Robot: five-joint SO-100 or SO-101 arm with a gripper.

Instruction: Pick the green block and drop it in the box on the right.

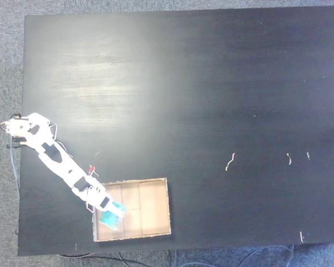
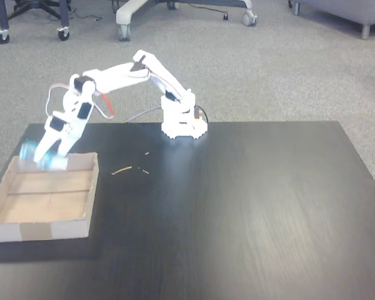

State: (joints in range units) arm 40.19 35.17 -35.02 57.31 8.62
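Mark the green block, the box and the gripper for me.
green block [image 1: 110,218]: a fixed view from above, on its blurred teal face.
box [image 1: 155,207]: same view, on the bare pale floor.
gripper [image 2: 45,157]: a fixed view from the side, between the fingertips.

Gripper over the box, seemingly holding the green block.

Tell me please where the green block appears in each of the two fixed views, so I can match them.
Top-down fixed view: the green block is near the bottom left, at the claw, over the left part of the box.
Side-on fixed view: the green block is at the far left, blurred, at the claw, above the far rim of the box.
Shared landmark: the box, with the white arm reaching over it.
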